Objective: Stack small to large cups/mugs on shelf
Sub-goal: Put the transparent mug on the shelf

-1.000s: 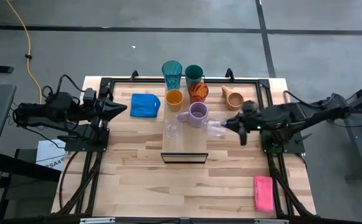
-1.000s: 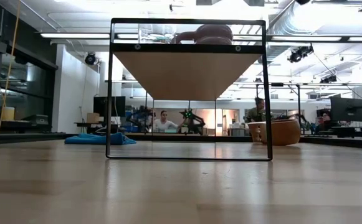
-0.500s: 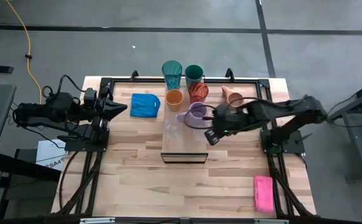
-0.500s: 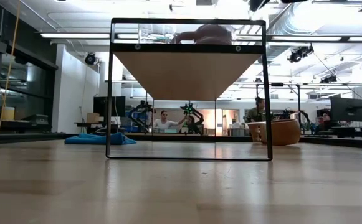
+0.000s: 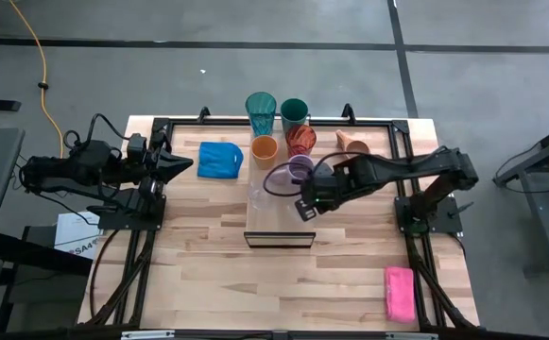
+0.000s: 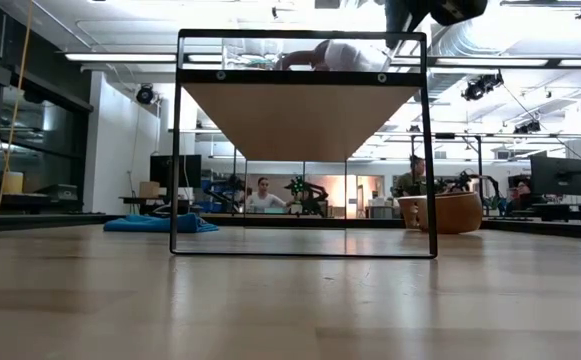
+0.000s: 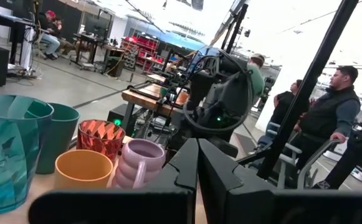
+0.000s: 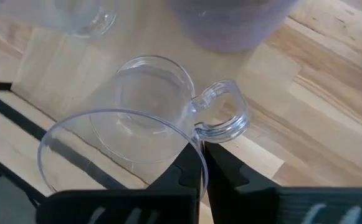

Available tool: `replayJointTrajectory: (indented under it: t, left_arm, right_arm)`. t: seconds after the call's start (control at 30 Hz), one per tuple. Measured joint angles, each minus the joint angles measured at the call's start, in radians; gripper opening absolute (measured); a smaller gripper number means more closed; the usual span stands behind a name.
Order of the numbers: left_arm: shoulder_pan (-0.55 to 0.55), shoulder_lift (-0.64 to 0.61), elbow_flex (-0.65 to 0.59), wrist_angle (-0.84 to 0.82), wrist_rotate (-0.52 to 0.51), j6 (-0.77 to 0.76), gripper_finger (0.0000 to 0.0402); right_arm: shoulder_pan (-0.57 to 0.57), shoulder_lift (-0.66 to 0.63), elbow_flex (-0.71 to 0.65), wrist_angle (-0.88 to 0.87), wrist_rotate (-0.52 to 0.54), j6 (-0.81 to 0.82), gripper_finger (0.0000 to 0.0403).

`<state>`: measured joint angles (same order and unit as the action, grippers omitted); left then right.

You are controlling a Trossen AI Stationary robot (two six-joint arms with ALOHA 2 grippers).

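Observation:
The shelf (image 5: 279, 223) stands mid-table, with a clear glass (image 5: 260, 196) on its top. Behind it are the lavender mug (image 5: 300, 167), orange cup (image 5: 265, 149), red cup (image 5: 300, 140), teal tumbler (image 5: 261, 112), dark green cup (image 5: 294, 110) and tan mug (image 5: 352, 145). My right gripper (image 5: 301, 195) reaches over the shelf's near right part, pointing steeply down, shut on a clear handled glass (image 8: 131, 134). My left gripper (image 5: 181, 166) waits shut at the table's left edge, holding nothing. My right gripper pinches the clear glass's rim (image 8: 193, 142) between its two fingers, right beside the handle (image 8: 223, 117). The fingers come from above, slanting in from the table's right. The glass hangs tilted over the shelf top, mouth toward the wrist; whether its base touches the board, I cannot tell.
A blue cloth (image 5: 219, 159) lies at the far left of the table and a pink sponge (image 5: 399, 293) at the near right corner. In the low view the shelf's black frame (image 6: 426, 150) stands on bare wood. People show in the room beyond.
My right gripper has come down and moved a little to the left, and has tipped from about level to pointing steeply down, rolling as it went. The clear handled glass has travelled with it, staying in the shut fingers.

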<state>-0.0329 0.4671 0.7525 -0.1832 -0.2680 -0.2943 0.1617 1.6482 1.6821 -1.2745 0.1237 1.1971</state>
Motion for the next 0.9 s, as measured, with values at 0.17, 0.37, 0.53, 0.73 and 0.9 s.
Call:
replayJointTrajectory:
  t: [0.17,0.37,0.53,0.73,0.9]
  left_arm:
    - [0.0,0.0,0.0,0.0,0.0,0.001,0.0]
    - [0.0,0.0,0.0,0.0,0.0,0.001,0.0]
    - [0.0,0.0,0.0,0.0,0.0,0.001,0.0]
    - [0.0,0.0,0.0,0.0,0.0,-0.002,0.0]
    - [0.0,0.0,0.0,0.0,0.0,-0.002,0.0]
  right_arm:
    - [-0.008,0.0,-0.009,-0.001,-0.025,0.018,0.0]
    - [-0.015,0.0,-0.015,0.011,-0.024,0.018,0.0]
    - [-0.025,0.0,-0.015,0.013,-0.024,0.018,0.0]
    - [-0.03,0.0,-0.016,0.014,-0.023,0.018,0.0001]
    - [-0.034,0.0,-0.016,0.014,-0.023,0.018,0.0023]
